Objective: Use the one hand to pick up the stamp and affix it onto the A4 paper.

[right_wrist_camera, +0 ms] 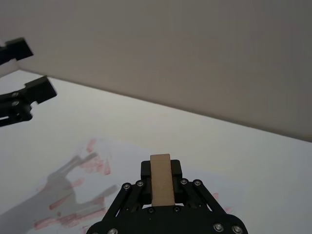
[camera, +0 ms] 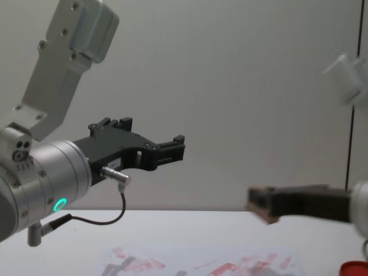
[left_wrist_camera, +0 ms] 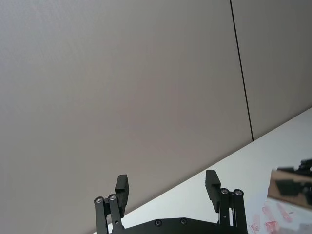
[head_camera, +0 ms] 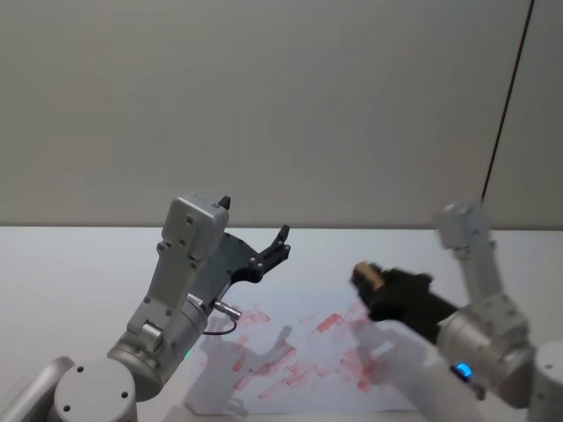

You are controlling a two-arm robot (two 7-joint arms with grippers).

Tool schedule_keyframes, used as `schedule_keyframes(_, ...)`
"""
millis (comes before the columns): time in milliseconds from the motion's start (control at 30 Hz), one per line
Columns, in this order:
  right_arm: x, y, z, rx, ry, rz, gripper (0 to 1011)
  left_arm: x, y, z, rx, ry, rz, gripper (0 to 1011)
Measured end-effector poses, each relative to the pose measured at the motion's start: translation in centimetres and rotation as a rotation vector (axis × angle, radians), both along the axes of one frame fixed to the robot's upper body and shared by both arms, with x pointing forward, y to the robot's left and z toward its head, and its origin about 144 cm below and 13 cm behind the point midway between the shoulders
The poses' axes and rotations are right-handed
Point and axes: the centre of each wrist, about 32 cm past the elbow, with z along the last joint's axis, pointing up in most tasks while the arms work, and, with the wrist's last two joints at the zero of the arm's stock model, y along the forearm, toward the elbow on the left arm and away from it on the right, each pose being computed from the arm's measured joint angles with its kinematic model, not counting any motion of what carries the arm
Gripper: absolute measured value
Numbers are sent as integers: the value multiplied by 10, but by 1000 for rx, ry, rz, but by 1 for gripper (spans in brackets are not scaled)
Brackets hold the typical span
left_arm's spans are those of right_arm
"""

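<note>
Head view: the stamp (head_camera: 369, 274) is seen clamped at the tips of the right gripper (head_camera: 366, 281), raised in the air over the right part of the A4 paper (head_camera: 299, 352), clear of the sheet. The paper is laid flat on the white table (head_camera: 70, 264) and is covered with smeared red imprints.

Right wrist view: the wooden block (right_wrist_camera: 161, 178) is gripped between the two black fingers (right_wrist_camera: 176, 169), with one pale narrow face turned to the camera. The right gripper (right_wrist_camera: 161, 168) is closed onto it from both sides. The marked sheet (right_wrist_camera: 97, 161) is seen below and ahead, with a shadow of a gripper cast on it.

Chest view: the stamp (camera: 256, 202) is carried at the front end of the dark right gripper (camera: 265, 205), well above the paper (camera: 201, 261). A red ink pad (camera: 353, 268) is seen at the lower right edge.

The left gripper (head_camera: 280, 244) is held up over the left side of the table, well apart from the stamp. Its fingers (left_wrist_camera: 211, 181) are spread wide and nothing is held between them.
</note>
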Motion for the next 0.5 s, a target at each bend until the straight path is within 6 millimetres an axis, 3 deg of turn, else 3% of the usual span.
schedule_keyframes(500,-26,-56,9,-45,-1,-173,220,0,0,0,0,0,0,1002)
